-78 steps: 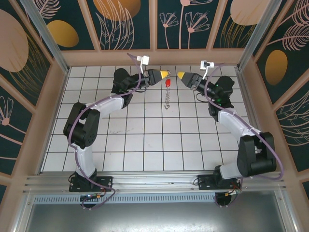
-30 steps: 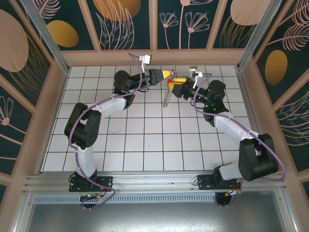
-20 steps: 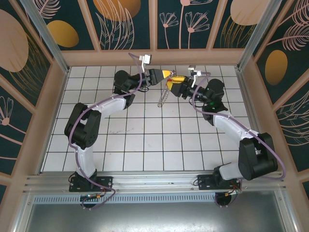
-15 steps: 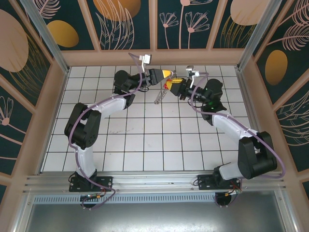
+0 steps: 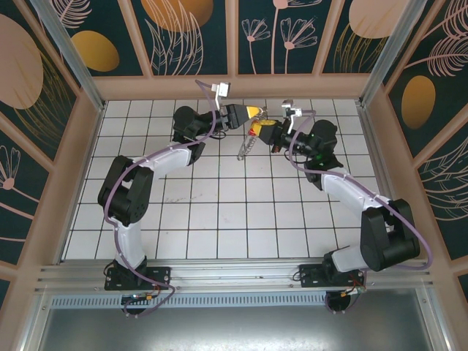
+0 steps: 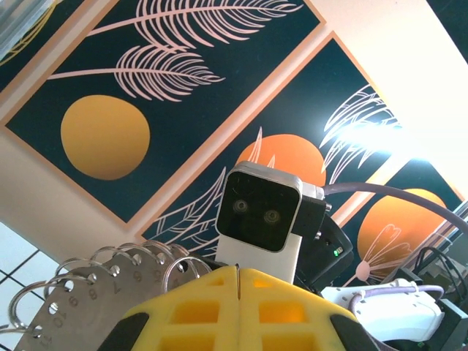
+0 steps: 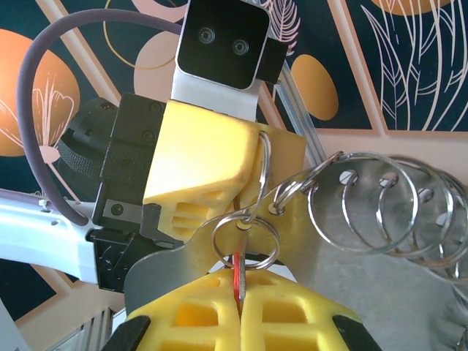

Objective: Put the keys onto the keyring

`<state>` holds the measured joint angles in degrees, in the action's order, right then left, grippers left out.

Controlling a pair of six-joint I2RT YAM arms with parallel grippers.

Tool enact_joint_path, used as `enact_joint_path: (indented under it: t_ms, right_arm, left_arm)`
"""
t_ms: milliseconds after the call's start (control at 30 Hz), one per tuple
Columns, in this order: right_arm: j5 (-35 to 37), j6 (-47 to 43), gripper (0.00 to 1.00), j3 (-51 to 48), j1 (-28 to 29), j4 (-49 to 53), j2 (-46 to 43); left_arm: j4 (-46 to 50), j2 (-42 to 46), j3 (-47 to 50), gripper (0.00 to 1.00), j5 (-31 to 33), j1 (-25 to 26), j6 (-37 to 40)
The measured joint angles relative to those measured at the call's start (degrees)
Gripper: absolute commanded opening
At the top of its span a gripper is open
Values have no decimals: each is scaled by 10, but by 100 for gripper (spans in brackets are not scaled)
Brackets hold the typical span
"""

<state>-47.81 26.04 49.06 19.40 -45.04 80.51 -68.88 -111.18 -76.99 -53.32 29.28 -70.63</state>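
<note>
Over the far tiles, top camera, edges: both arms reach toward each other near the back wall, well apart from the side walls, with loads of open room on the near tiles.
Table point(image 5: 219, 212): white grid tiles, wooden frame, dark floral panels point(image 5: 292, 36) all around.
Left gripper point(image 5: 251, 111): pinched closed, with the keyring point(image 5: 246, 148) dangling below it over the tiles.
Right gripper point(image 5: 257, 129): closed too, just beside the left one.
Left wrist camera, fingers point(image 6: 190, 311): yellow, pressed together along one seam; a metal plate with numbered holes sits just left of them.
Room: floral panels behind, other arm's camera point(image 6: 259, 216) staring back.
Right wrist camera, pads point(image 7: 292, 322): clamped on the red key point(image 7: 238, 272), just a thin sliver showing between them.
Small ring point(image 7: 245, 240): right above the key, linked to bigger rings point(image 7: 380, 205) running right.
Left finger point(image 7: 201, 164): the keyring's thin loop hugs its edge.
</note>
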Motion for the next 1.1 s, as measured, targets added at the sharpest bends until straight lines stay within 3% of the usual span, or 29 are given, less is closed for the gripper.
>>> enact_joint_path:
  t_ms: [667,1100]
  right_arm:
    - [12,-33,0,33,-12,178,-20]
    - [-3,-67,0,76,-27,272,-16]
  left_arm:
    - [221,51,2,0,0,1,290]
    - [303,68,-5,0,5,1,399]
